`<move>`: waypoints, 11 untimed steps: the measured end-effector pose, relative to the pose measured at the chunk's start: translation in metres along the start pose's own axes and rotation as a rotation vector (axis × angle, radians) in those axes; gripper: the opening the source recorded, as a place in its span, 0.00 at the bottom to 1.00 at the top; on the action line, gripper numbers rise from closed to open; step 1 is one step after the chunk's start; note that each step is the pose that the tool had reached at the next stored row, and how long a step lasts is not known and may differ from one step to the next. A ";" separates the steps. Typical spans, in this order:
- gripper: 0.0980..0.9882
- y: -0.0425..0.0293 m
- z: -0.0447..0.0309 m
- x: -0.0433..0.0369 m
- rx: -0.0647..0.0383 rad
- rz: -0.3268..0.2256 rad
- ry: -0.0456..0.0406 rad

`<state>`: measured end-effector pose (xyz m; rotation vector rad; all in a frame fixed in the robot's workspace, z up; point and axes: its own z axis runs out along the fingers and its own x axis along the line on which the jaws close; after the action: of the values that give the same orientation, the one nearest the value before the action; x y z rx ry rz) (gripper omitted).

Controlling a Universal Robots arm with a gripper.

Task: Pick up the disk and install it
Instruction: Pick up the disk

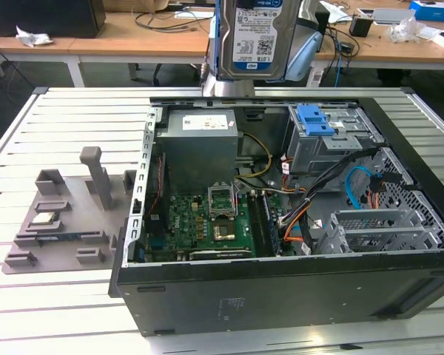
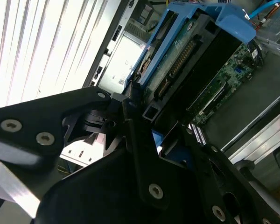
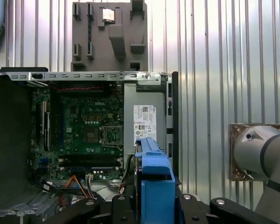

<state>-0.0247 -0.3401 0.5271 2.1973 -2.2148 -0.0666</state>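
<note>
Gripper (image 2: 154,123) is clamping the disk (image 1: 251,37) by its blue frame.
The disk is hanging upright at the exterior view's 12 o'clock, above the open computer case (image 1: 281,299); a grey parts tray (image 1: 59,251) is lying at 9 o'clock.

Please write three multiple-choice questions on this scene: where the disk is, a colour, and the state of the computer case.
1. Where is the disk?
A. In the air above the computer case
B. On the floor
C. Seated in a drive bay
2. What colour is the bracket around it?
A. Red
B. Blue
C. Yellow
3. The case is:
A. Open, lying on its side
B. Closed
C. Standing upright
Answers: 1 A, it hangs in the air in the exterior view; 2 B, blue plastic frames it in both wrist views; 3 A, the motherboard shows from above.
</note>
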 end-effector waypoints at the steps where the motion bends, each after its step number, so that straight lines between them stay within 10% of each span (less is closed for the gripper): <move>1: 0.30 0.0000 0.0000 0.0032 0.000 0.000 0.0000; 11: 0.30 -0.0003 0.0003 0.0323 0.000 0.001 0.0106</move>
<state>-0.0247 -0.3724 0.5262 2.1918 -2.2099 -0.0547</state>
